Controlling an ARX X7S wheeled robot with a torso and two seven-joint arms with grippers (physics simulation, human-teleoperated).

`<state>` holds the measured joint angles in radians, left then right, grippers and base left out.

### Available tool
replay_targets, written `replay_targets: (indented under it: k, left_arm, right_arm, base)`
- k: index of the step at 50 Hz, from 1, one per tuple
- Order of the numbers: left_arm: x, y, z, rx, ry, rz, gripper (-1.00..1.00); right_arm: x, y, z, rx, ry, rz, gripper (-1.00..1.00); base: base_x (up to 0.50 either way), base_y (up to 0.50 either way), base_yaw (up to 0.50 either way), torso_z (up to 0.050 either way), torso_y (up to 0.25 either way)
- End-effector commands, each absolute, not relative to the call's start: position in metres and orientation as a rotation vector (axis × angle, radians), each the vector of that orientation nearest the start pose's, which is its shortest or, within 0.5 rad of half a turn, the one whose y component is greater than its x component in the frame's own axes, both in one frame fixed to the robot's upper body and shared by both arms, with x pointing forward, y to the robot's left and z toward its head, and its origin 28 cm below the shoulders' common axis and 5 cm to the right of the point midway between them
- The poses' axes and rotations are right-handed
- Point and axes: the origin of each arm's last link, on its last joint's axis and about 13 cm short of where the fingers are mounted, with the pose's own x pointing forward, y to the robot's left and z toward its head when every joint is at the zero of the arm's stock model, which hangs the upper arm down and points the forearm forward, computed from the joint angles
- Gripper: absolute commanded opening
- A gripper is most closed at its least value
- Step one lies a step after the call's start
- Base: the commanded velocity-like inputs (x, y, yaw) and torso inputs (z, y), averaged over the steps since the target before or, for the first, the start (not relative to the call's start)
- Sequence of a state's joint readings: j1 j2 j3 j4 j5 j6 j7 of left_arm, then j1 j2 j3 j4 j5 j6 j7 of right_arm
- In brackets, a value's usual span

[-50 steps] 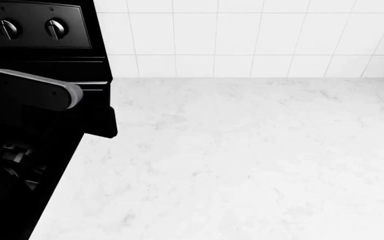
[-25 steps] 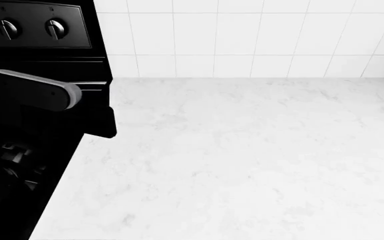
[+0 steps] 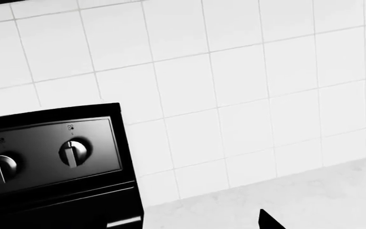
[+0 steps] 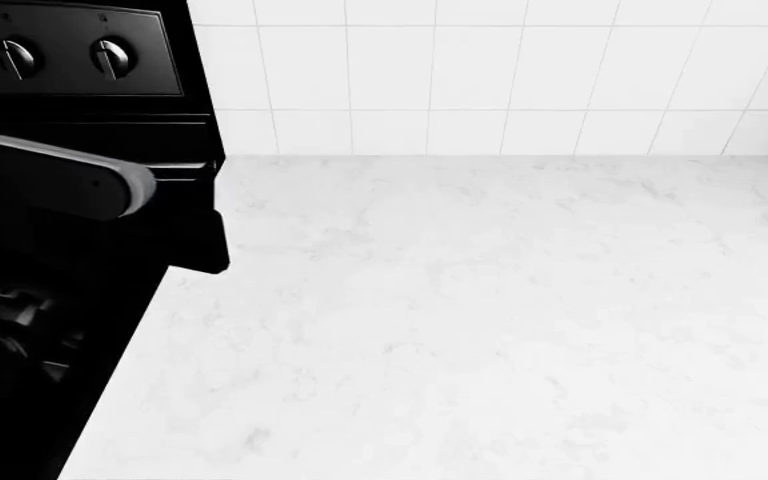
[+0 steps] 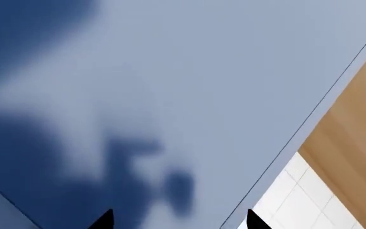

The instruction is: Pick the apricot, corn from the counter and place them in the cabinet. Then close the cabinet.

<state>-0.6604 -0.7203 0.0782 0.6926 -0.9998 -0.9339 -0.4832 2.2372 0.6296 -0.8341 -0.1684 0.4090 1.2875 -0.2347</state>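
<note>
Overhead, white marbled stone surface [image 4: 491, 320] beside black two-knob stove [image 4: 71, 60]; left gripper [image 3: 269, 222] and right gripper [image 5: 177, 219] states indeterminable.

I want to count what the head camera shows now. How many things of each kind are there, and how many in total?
Black stove: 1
Stove knobs: 2
Robot arm in front of the stove: 1
White counter: 1
Tiled wall: 1
Fruit or vegetables: 0 in view
Total: 6
</note>
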Motion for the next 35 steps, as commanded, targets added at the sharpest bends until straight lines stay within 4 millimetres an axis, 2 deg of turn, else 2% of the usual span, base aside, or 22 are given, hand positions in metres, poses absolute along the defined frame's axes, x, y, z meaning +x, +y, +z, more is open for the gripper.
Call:
replay_targets:
  k: [1,12,23,35]
  left_arm:
    - [0.222,0.263,0.247,0.161,-0.189,-0.12,1.0]
    - [0.215,0.27,0.257,0.129,-0.242,-0.081,1.0]
    - [0.195,0.282,0.264,0.108,-0.295,0.0,1.0]
    - [0.171,0.296,0.265,0.096,-0.334,0.078,1.0]
  right_arm:
    - [0.17,-0.179,0.513,-0.835,-0.484,-0.113,1.0]
    - [0.165,-0.215,0.484,-0.802,-0.42,-0.214,1.0]
    - [0.163,-0.238,0.457,-0.748,-0.417,-0.241,1.0]
    - [0.146,-0.254,0.451,-0.7,-0.496,-0.291,1.0]
  base:
    - [0.0,0.0,0.0,0.0,0.0]
    - [0.0,0.0,0.0,0.0,0.0]
    - [0.0,0.0,0.0,0.0,0.0]
    - [0.0,0.0,0.0,0.0,0.0]
